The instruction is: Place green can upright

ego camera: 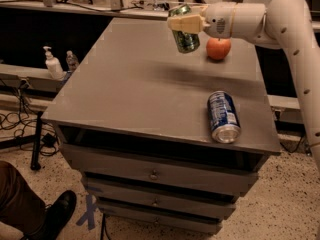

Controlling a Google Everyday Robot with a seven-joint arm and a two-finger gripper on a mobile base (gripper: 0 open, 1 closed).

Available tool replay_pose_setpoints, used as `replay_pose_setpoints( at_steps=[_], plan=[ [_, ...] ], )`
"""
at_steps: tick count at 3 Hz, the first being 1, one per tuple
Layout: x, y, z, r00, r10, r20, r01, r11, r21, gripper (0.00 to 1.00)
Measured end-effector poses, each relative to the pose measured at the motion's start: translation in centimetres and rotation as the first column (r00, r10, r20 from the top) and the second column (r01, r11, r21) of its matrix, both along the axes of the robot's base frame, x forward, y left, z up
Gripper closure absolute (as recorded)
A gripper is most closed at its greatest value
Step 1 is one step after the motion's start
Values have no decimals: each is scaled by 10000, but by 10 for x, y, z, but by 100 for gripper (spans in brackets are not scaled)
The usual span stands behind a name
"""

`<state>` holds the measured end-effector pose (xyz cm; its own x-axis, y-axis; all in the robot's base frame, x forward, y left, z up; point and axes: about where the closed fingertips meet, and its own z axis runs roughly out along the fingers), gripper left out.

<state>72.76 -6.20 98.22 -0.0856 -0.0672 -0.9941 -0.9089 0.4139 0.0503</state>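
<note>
The green can (185,36) hangs in the air above the far right part of the grey cabinet top (130,89). It is nearly upright, tilted a little. My gripper (181,23) comes in from the right and is shut on the green can's upper half. The can's lower end is clear of the surface.
An orange-red apple (218,48) sits just right of the held can. A blue-and-white can (223,116) lies on its side near the front right edge. A soap dispenser (52,63) and a small bottle (72,61) stand on a ledge at left. A person's shoe (56,215) is at bottom left.
</note>
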Motion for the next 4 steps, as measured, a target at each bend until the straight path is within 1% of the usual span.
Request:
replay_pose_setpoints(
  at_steps=[1, 2, 3, 4],
  plan=[
    [0, 1, 1, 10000, -3, -10, 3, 10000, -3, 100],
    [-4, -2, -1, 9976, 372, 588, -399, 9982, 445, 100],
    [-9, -15, -4, 9864, 754, 1458, -936, 9881, 1223, 100],
    [-16, -32, -10, 9762, 926, 1962, -1249, 9793, 1593, 100]
  ],
)
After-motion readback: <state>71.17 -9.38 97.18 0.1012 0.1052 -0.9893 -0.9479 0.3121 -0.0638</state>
